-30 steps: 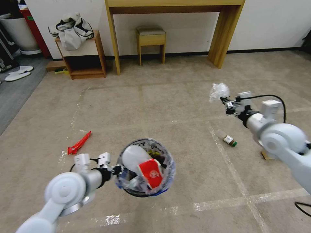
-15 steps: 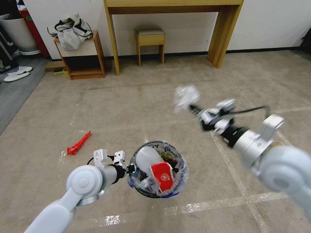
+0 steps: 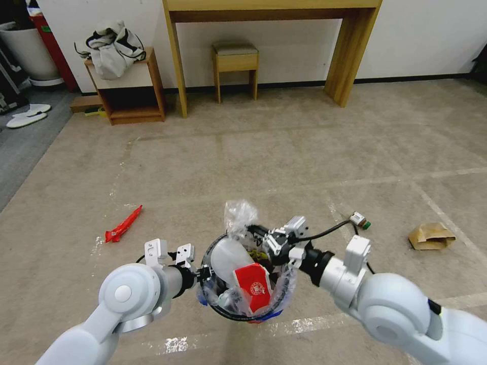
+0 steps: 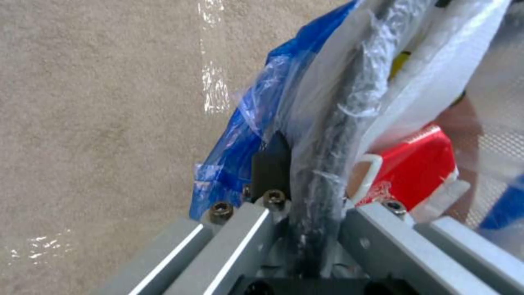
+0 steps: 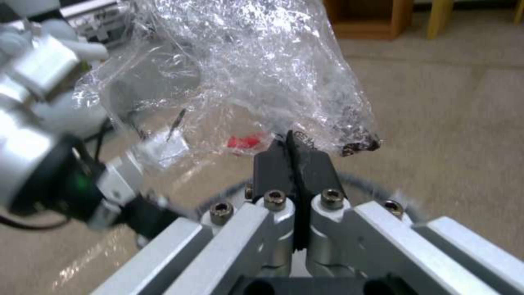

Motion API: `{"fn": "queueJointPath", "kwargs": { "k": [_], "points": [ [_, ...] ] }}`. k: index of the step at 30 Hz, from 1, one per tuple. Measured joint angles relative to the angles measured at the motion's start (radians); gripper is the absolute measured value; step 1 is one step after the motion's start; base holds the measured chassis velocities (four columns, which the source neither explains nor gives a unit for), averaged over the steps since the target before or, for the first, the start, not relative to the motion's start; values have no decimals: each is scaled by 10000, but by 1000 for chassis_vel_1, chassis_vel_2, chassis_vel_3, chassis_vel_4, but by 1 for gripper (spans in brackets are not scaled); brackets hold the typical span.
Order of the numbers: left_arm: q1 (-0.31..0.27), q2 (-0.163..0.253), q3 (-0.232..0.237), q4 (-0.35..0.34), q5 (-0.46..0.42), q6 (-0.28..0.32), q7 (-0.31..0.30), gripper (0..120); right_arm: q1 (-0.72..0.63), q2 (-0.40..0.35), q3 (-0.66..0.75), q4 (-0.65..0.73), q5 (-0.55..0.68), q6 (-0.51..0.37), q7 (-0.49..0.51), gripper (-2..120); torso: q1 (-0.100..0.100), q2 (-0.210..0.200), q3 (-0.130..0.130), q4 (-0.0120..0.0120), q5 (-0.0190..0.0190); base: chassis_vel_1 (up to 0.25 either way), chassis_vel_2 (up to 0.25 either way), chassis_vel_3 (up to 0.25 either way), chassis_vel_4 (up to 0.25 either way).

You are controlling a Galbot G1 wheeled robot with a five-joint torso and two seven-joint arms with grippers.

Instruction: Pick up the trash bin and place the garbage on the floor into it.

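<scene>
The trash bin (image 3: 231,314), round and lined with a clear bag with blue edging, hangs above the floor (image 3: 284,152). It holds a red carton (image 3: 252,289) and a white item. My left gripper (image 3: 203,276) is shut on its near-left rim; the left wrist view shows the gripper (image 4: 306,176) clamping rim and liner (image 4: 327,135). My right gripper (image 3: 253,232) is shut on a crumpled clear plastic bag (image 3: 238,212) just over the bin's far rim; its fingers (image 5: 294,143) pinch the plastic (image 5: 245,61). Garbage on the floor: a red wrapper (image 3: 123,224), a small bottle (image 3: 360,219), a brown paper bag (image 3: 431,235).
A wooden desk (image 3: 350,56), a stool (image 3: 236,61) and a low shelf (image 3: 129,86) with a bundle of cloth line the back wall. White slippers (image 3: 25,114) lie on grey carpet at far left, near a white planter (image 3: 30,50). Open carpet lies ahead.
My right arm has swung from the right side in to the bin, carrying the clear plastic. The left arm with the bin shifted slightly right, then stayed.
</scene>
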Motion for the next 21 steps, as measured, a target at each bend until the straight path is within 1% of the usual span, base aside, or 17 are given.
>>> {"fn": "queueJointPath", "kwargs": {
  "k": [2,4,8,10,15,18,21],
  "points": [
    [17,-3,-36,-18,-16,0,2,0,-20,18,-78,-72,-90,15,-23,0,0,0,1,0,-1,0,0,0,0],
    [114,-10,-220,-106,-52,-4,16,0,-65,122,-346,-323,-395,104,-64,0,0,0,0,-1,-1,0,0,0,0],
    [217,-7,-321,-187,-60,-4,35,0,-85,232,-504,-447,-542,184,-13,0,0,0,0,0,0,0,0,0,0],
    [386,6,-492,-300,-61,-4,78,0,-60,313,-760,-585,-698,223,136,0,0,0,0,0,-1,0,0,0,0],
    [411,36,-652,-339,-82,-4,85,0,-46,289,-885,-648,-788,227,138,0,0,0,0,0,0,0,0,0,0],
    [372,54,-849,-351,-161,-3,91,0,-75,291,-1004,-794,-961,252,134,0,0,0,0,0,0,0,0,0,0],
    [368,36,-885,-347,-167,-3,100,0,-78,274,-1049,-795,-985,253,141,0,2,0,0,0,-1,0,0,0,0]
  ]
}}
